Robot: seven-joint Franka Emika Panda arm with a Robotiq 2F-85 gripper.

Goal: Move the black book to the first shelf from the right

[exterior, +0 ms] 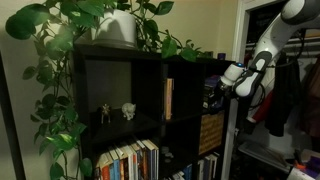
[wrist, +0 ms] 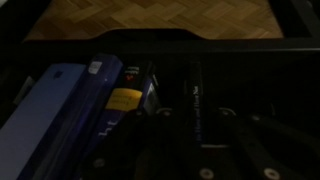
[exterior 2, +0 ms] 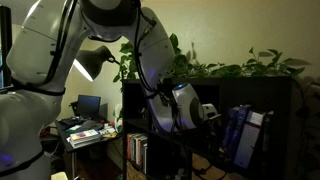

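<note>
- The gripper [exterior: 232, 78] is reaching into the upper right-hand part of the black shelf unit [exterior: 110, 50], with the arm coming in from the side in both exterior views.
- The black book [wrist: 194, 100] is standing upright in a row of books directly in front of the wrist camera. Its spine is facing the gripper and its long axis is running up and down the wrist view.
- The book is lying straight ahead of the gripper, a shade to the right of the picture's middle.
- The blue book with the yellow label [wrist: 122, 98] is standing just beside the black book on one flank, and a paler blue book [wrist: 45, 110] is standing further out on that same side. The opposite flank is showing only darkness.
- The fingers are appearing only as dark shapes along the bottom edge of the wrist view. The light is poor, but they are nearly together, most likely straddling the spine. They are most likely closed on the book.
- As a judgement, the pinch is going across the book's thin width, one finger on each cover. The blue neighbour is leaving little room on its side, while the darker flank is offering more.
- With a single arm on the rig, reach is turning only on keeping the wrist square to the spine.
</note>
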